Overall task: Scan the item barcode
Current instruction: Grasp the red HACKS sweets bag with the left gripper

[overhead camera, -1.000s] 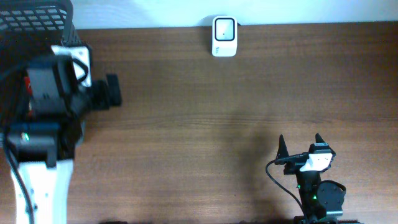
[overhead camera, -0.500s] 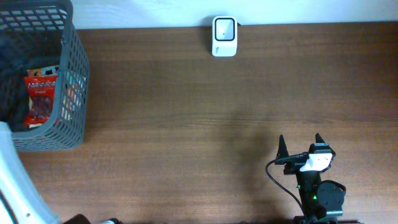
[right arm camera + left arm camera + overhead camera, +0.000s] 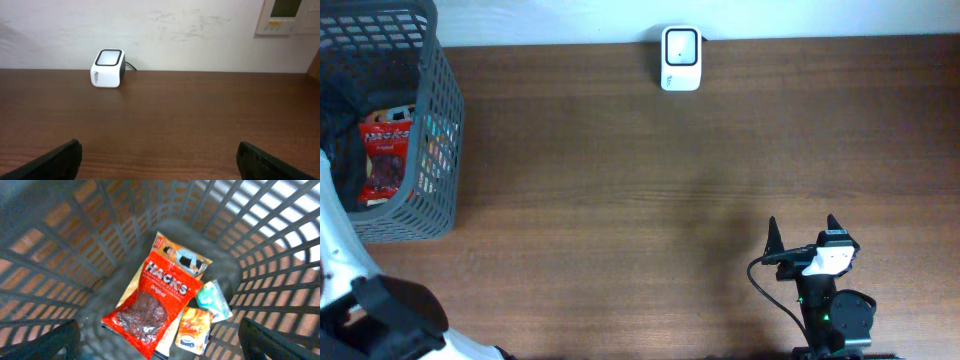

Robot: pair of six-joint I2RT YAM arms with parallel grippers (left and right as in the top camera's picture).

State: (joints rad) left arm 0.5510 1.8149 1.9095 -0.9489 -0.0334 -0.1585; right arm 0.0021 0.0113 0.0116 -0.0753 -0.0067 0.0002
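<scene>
1. L gripper [image 3: 160, 345] points down into basket [image 3: 250, 280], jaws spread, holding nothing; L arm [image 3: 380, 310] cut off lower left of overhead.
2. R gripper [image 3: 803, 238] lower right, jaws spread, empty.
3. Red Hacks bag [image 3: 155, 307] lies in basket, upper left of overhead; I can't see its barcode; pkts [image 3: 192, 330] beneath part hidden.
4. Scanner [image 3: 680, 58] top centre.

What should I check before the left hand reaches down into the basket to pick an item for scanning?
1. left hand open and holding nothing: ok.
2. left hand looking down into the basket: ok.
3. red Hacks bag lying on top of the other packets: ok.
4. barcode on that bag visible: cannot tell.
5. scanner unobstructed: ok.
6. right hand open, away from the basket: ok.
</scene>
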